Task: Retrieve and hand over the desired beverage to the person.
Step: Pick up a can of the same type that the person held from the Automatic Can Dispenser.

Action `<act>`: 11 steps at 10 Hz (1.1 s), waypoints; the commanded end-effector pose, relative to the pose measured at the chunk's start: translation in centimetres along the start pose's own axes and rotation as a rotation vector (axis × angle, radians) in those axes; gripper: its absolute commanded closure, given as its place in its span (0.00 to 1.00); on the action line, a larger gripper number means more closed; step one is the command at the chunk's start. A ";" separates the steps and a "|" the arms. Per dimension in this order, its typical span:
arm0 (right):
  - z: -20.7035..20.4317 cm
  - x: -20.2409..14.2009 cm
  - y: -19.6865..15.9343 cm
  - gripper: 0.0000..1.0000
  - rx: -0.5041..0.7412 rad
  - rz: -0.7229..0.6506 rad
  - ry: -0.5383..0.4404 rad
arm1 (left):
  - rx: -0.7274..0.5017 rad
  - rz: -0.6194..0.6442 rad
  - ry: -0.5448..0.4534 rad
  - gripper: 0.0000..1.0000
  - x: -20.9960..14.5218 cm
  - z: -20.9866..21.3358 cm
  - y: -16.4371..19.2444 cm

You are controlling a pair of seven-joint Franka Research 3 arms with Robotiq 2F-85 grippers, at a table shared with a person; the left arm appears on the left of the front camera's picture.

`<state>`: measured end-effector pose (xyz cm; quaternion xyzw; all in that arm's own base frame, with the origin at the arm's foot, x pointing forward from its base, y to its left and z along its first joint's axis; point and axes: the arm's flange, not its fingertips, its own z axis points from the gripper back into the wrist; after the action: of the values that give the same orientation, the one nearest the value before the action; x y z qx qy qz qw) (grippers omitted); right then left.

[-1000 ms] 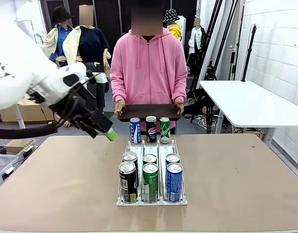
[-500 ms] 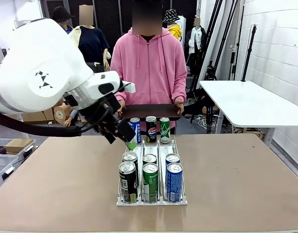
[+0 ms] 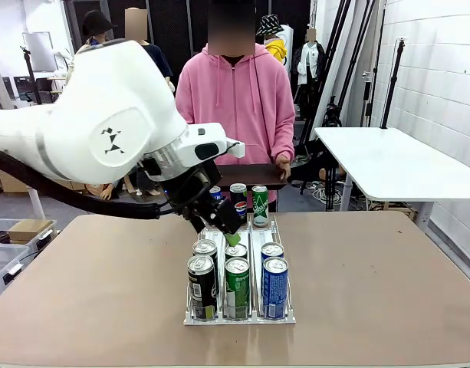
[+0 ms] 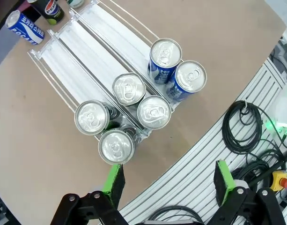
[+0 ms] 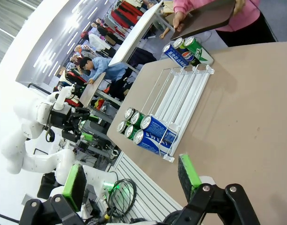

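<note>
Beverage cans, six aluminium ones with black, green and blue sides, are standing in two rows at the near end of a clear three-lane rack mid-worktop. Three more cans are standing at the rack's far end. At the brown worktop's far edge the person in the pink hooded sweatshirt is holding a dark flat tray. Nothing is showing which drink is wanted. The left gripper is hovering over the near cans, jaws wide apart and empty. The right gripper is hanging by the near edge, jaws likewise apart. To pick well, I judge, the left arm should be centring on one can, straddling it squarely and sparing its close-packed neighbours.
</note>
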<state>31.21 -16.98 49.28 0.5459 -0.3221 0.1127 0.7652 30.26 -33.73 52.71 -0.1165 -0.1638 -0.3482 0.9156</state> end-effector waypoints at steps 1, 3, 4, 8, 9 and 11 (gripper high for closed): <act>0.1 -0.1 0.0 0.00 0.011 0.010 -0.002 | 0.036 0.023 0.020 0.00 1.6 -1.6 -1.0; 0.1 -0.1 0.0 0.00 0.011 0.010 -0.002 | 0.057 0.022 0.038 0.00 2.4 -3.6 -1.4; 0.1 -0.1 0.0 0.00 0.011 0.010 -0.002 | 0.072 0.021 0.051 0.00 2.4 -4.5 -1.6; 0.1 -0.1 0.0 0.00 0.011 0.010 -0.002 | 0.154 0.005 0.081 0.00 2.4 -6.8 -2.6; 0.1 -0.1 0.0 0.00 0.011 0.010 -0.002 | 0.160 0.007 0.092 0.00 2.7 -7.3 -2.5; 0.1 -0.1 0.0 0.00 0.011 0.010 -0.002 | 0.167 0.014 0.112 0.00 3.1 -8.2 -2.5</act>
<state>31.19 -17.01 49.27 0.5460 -0.3221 0.1123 0.7652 31.97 -38.92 46.53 -0.0333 -0.1391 -0.3462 0.9272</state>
